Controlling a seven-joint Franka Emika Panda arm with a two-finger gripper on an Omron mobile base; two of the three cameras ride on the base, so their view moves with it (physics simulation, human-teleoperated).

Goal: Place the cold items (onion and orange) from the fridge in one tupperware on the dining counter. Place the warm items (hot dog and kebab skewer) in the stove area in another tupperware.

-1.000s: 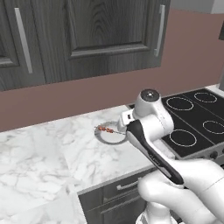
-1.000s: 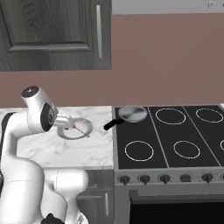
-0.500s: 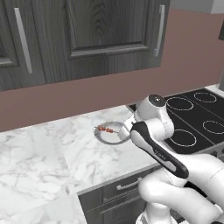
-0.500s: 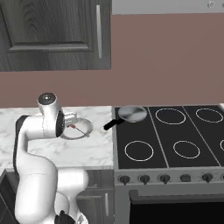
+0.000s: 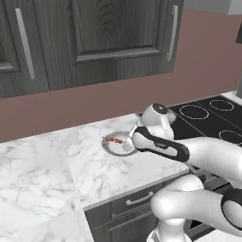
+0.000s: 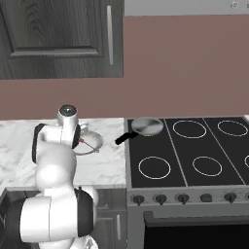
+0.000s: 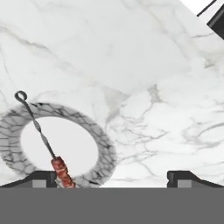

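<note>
The kebab skewer [image 7: 61, 171] lies on a round marble-patterned plate [image 7: 105, 154], red meat at the near end and its thin metal rod with a loop pointing away. In the base views the skewer [image 5: 115, 140] rests on the same plate [image 5: 112, 147] on the counter left of the stove, and the arm's wrist hangs right over it. My gripper [image 7: 112, 178] stands open above the plate's edge, one fingertip [image 7: 43, 177] beside the meat, nothing between the fingers. The onion, orange, hot dog and tupperware are out of view.
A small pan [image 6: 147, 126] with a dark handle sits on the black stove [image 6: 194, 151] to the right of the plate [image 6: 93, 144]. Dark wall cabinets [image 5: 94, 38] hang above the white marble counter [image 5: 47, 175]. Drawer fronts run below the counter's front edge.
The arm has swung in over the plate, its wrist shifting right in the right base view, bringing the hand close to the skewer. The jaws stayed wide apart.
</note>
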